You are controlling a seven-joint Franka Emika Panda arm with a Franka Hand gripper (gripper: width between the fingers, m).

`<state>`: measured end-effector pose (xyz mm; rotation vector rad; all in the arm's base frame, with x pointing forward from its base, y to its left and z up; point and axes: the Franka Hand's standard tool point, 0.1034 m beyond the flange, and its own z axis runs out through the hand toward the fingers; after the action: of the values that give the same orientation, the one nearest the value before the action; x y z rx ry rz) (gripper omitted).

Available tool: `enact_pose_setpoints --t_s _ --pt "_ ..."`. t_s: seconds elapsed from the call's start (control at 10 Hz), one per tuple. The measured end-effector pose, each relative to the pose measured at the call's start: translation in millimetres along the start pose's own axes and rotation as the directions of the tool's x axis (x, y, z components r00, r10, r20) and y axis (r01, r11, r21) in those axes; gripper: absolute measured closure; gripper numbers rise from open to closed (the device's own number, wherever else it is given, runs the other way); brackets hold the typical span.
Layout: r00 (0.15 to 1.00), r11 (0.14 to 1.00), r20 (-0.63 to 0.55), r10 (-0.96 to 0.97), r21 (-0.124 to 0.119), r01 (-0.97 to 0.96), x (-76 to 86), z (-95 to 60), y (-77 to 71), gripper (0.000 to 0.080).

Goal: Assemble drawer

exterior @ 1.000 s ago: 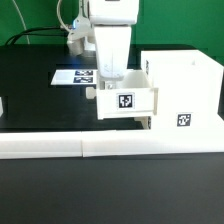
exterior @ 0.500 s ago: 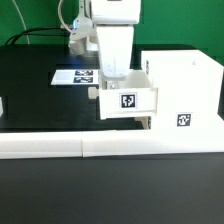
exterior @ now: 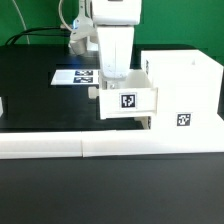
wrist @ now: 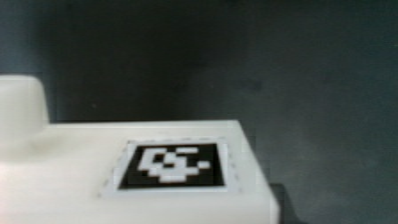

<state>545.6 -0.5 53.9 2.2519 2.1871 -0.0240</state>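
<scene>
The small white drawer box [exterior: 127,101], with a black-and-white tag on its near face and a knob [exterior: 90,92] on the end toward the exterior view's left, has its other end against the big white drawer case [exterior: 186,92]. My gripper [exterior: 112,79] comes straight down onto the box's upper edge and looks shut on it. The fingertips are mostly hidden. The wrist view shows only the box's tagged face [wrist: 175,163] and the knob [wrist: 18,110] over the dark table. No fingers show there.
The marker board [exterior: 74,75] lies flat behind the arm, toward the exterior view's left. A long white rail [exterior: 60,147] runs along the table's front edge. A small white part [exterior: 2,105] shows at the exterior view's left border.
</scene>
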Motion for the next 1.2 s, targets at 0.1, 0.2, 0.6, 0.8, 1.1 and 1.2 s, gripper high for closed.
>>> enact_pose_setpoints --t_s 0.1,0.2,0.6,0.8,1.1,1.2 --pt "1.0 1.0 0.0 0.0 0.0 0.0 -0.1 0.0 0.0 0.0757" --pt "1.0 1.0 0.001 -0.005 0.001 0.005 0.3 0.0 -0.2 0.0757" --pt "1.0 1.0 0.018 -0.02 0.001 0.02 -0.2 -0.3 -0.6 0.0757" --pt "1.0 1.0 0.017 -0.019 0.001 0.019 -0.7 -0.2 -0.6 0.0757" --pt "1.0 1.0 0.017 -0.019 0.001 0.019 -0.8 -0.1 -0.7 0.0757" --pt "1.0 1.0 0.017 -0.023 0.001 0.023 -0.5 -0.3 -0.5 0.0757"
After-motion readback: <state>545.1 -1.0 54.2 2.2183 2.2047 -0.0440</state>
